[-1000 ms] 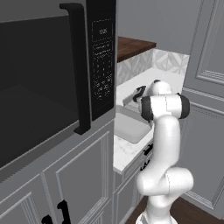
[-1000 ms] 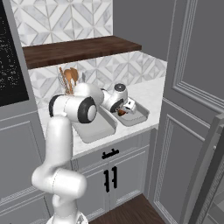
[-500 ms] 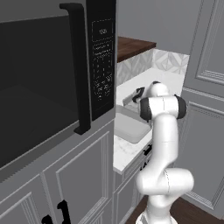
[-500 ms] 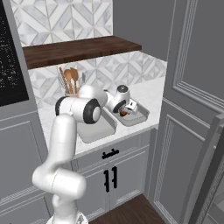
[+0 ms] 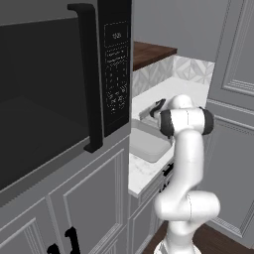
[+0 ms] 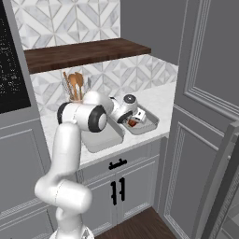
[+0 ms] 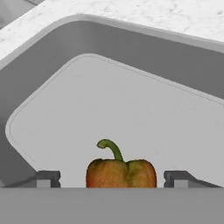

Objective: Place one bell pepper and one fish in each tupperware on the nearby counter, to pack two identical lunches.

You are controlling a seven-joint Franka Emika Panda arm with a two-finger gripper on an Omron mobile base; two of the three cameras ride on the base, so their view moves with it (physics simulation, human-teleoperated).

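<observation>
Red bell pepper is sitting inside the tupperware because your hand is spread, released.

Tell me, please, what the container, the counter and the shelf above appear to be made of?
Container: likely matte plastic, uniform light grey with smooth rounded corners. Counter: looks like polished marble, white with faint grey veins. Shelf: apparently dark brown wood, smooth-finished.

The gripper has spread apart, apparently releasing the bell pepper into the tupperware.
</observation>
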